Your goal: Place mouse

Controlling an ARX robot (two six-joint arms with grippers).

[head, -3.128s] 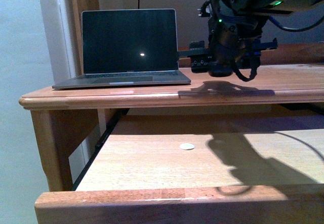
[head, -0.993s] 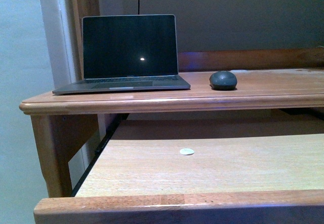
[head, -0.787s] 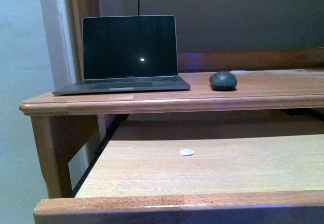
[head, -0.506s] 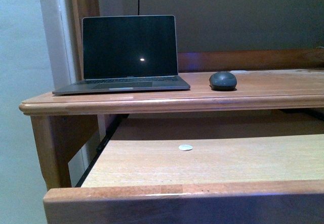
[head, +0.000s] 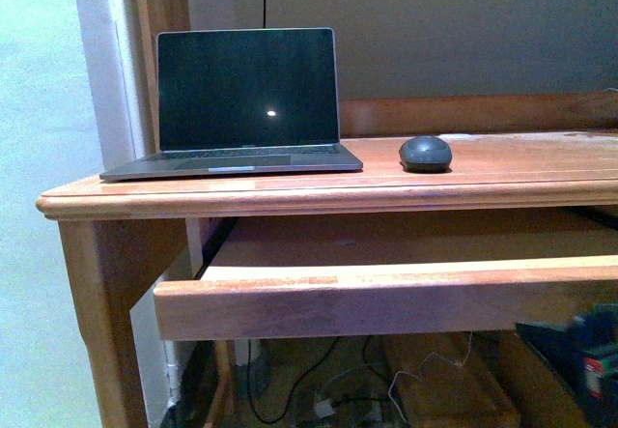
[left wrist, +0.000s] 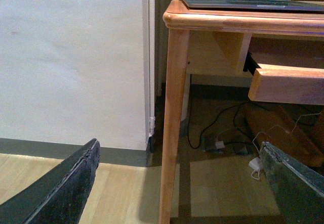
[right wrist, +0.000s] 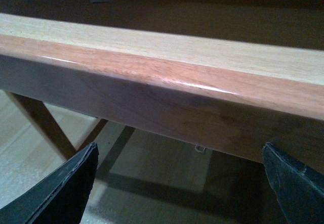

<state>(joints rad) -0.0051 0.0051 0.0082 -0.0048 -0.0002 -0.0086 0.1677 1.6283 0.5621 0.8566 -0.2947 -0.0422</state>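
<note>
The dark grey mouse [head: 426, 154] lies on the wooden desk top [head: 502, 172], to the right of the open laptop [head: 241, 99]. Neither gripper touches it. My left gripper [left wrist: 182, 183] is open and empty, low beside the desk's left leg [left wrist: 172, 123], facing forward. My right gripper [right wrist: 179, 183] is open and empty, just in front of and below the front rail of the pull-out shelf [right wrist: 167, 82]. A blurred dark part of an arm [head: 579, 351] shows at the lower right of the front view.
The pull-out shelf [head: 386, 293] sits mostly under the desk top. Cables and a power strip [head: 338, 404] lie on the floor below. A white wall [left wrist: 71, 57] stands left of the desk. The small white disc is hidden.
The pull-out shelf has slid back under the desk top, hiding the white disc. Before that, the right arm left the mouse on the desk and withdrew. The mouse has not moved since.
</note>
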